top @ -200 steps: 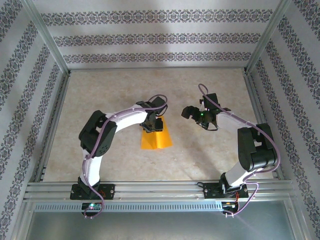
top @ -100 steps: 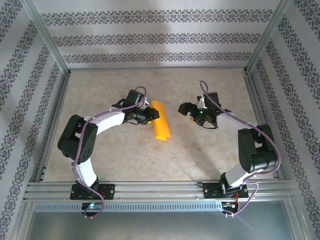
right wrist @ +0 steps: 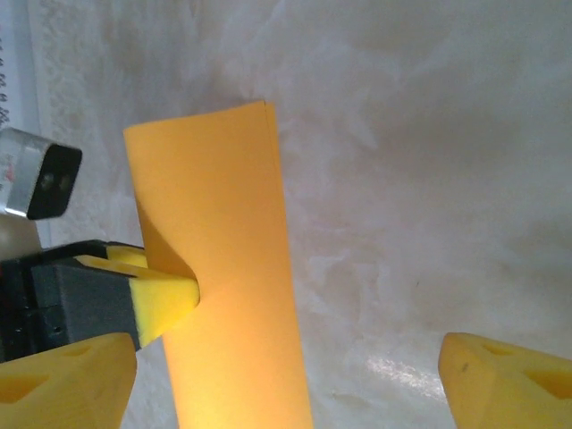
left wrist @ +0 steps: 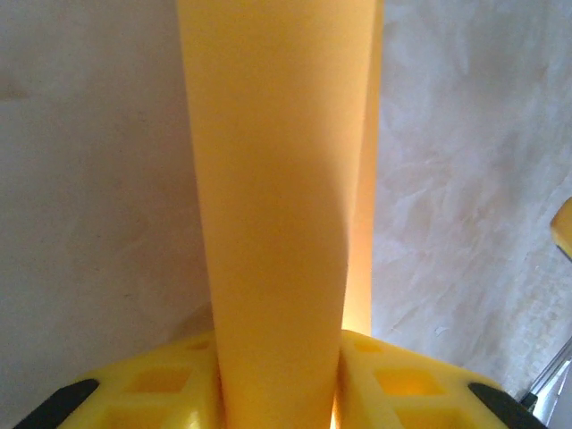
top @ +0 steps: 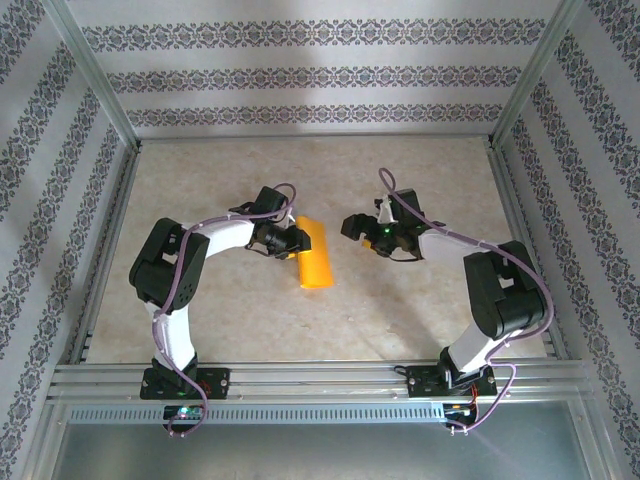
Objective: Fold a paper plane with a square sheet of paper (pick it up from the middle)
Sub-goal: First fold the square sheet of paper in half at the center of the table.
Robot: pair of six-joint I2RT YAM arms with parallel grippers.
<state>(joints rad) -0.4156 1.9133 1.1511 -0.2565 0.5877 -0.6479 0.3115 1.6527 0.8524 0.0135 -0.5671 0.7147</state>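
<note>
The square sheet of paper is bright orange and folded into a long narrow strip, not a dart shape. It lies on the table near the middle. My left gripper is shut on its left side. In the left wrist view the paper rises between the two yellow fingers, which press on it. My right gripper stands open just to the right of the strip, apart from it. In the right wrist view the paper lies ahead, with the left gripper's finger denting it, and my own fingertips stand wide apart.
The beige table is bounded by metal frame rails at the front and patterned walls at the back and sides. The two arm bases stand at the near edge.
The left gripper turned the paper from a spread fan lying flat into a narrow strip. The right gripper moved left towards it, and its jaws narrowed a little.
</note>
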